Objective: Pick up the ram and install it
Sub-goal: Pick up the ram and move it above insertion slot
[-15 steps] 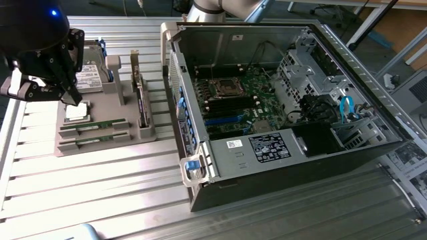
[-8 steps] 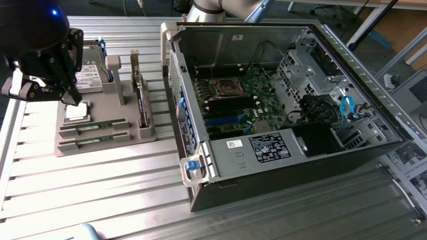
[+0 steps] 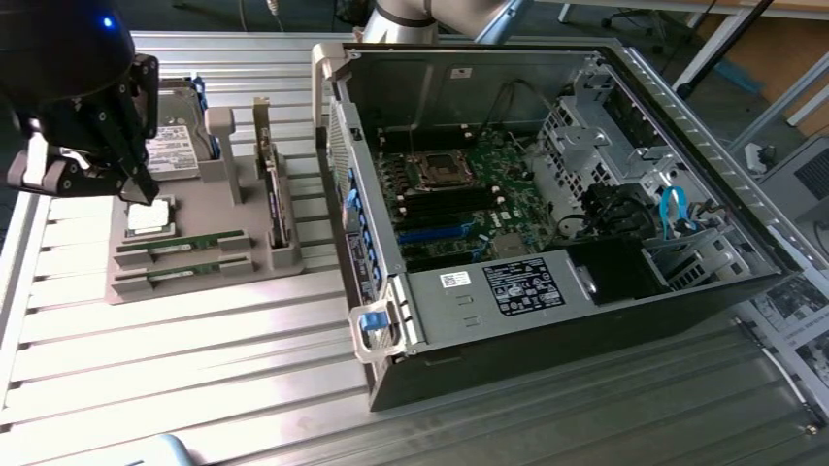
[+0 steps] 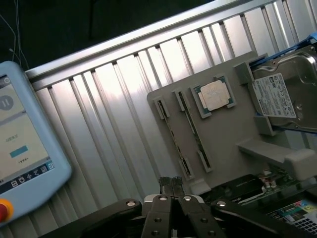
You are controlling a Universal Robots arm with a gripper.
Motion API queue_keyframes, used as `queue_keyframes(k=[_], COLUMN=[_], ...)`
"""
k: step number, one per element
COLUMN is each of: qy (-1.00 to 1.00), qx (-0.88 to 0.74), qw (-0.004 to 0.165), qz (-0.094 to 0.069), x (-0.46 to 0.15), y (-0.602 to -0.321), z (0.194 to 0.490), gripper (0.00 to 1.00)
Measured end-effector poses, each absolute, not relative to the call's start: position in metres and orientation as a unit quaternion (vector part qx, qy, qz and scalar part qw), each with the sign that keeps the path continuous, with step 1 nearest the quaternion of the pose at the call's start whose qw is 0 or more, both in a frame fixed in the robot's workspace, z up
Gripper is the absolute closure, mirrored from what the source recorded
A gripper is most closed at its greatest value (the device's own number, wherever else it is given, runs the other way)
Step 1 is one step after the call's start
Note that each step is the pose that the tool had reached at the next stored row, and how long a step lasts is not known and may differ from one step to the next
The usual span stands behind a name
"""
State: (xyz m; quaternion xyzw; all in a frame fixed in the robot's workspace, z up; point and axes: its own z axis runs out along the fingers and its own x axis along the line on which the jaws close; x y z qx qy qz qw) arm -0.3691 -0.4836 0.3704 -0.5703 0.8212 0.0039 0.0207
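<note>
My end effector is pinched shut and empty, near the grey holder at the exterior view's left, where the ram lies slotted. I'd centre squarely across its thin edge.

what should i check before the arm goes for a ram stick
1. Fingers open for a grasp: not ok, they are shut together and hold nothing.
2. Ram sticks seated side by side in the grey holder: ok.
3. Gripper lined up over a stick: not ok, in the exterior view it hangs nearer the processor chip.
4. Case open with the motherboard exposed: ok.
5. Memory slots free to take a stick: ok.
</note>
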Motion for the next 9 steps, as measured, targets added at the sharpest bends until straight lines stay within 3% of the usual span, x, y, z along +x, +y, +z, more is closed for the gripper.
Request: queue_keyframes(k=[9], qy=[0.811], qx=[-0.585], qw=[0.021], qz=[0.004], x=[-0.3691], y=[-0.4836], z=[0.3704], gripper=[0.89])
